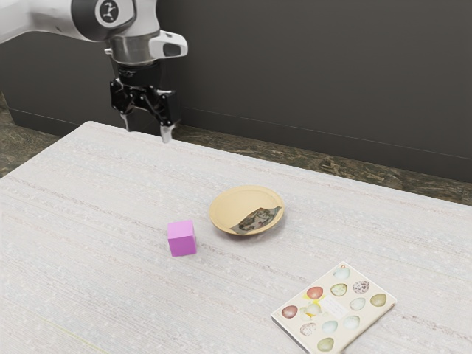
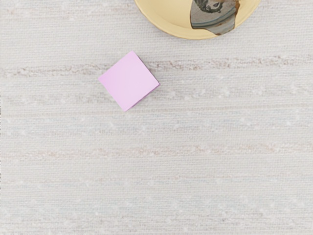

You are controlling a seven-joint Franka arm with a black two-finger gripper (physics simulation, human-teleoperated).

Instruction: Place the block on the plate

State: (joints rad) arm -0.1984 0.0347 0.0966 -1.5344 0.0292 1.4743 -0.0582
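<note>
- Our gripper (image 1: 146,134) hangs over the far edge of the table (image 1: 96,273), tips pointing down, its two fingers apart.
- Block (image 1: 181,239): pink-purple, resting flat on the table, well apart from our gripper; we note it beside the plate (image 1: 227,206), a strip of table between them.
- From the exterior view, we put the block to the left of the plate and a little nearer the camera.
- Plate: shallow, round, tan-yellow, upright on the table, a dark patterned patch across part of its inside.
- From the wrist view we look down on the block's paler top; the plate's rim lies just beside, untouched.
- Book (image 1: 332,306): flat, speckled and plain eggs on its cover, at the exterior view's lower right, well apart from the block.
</note>
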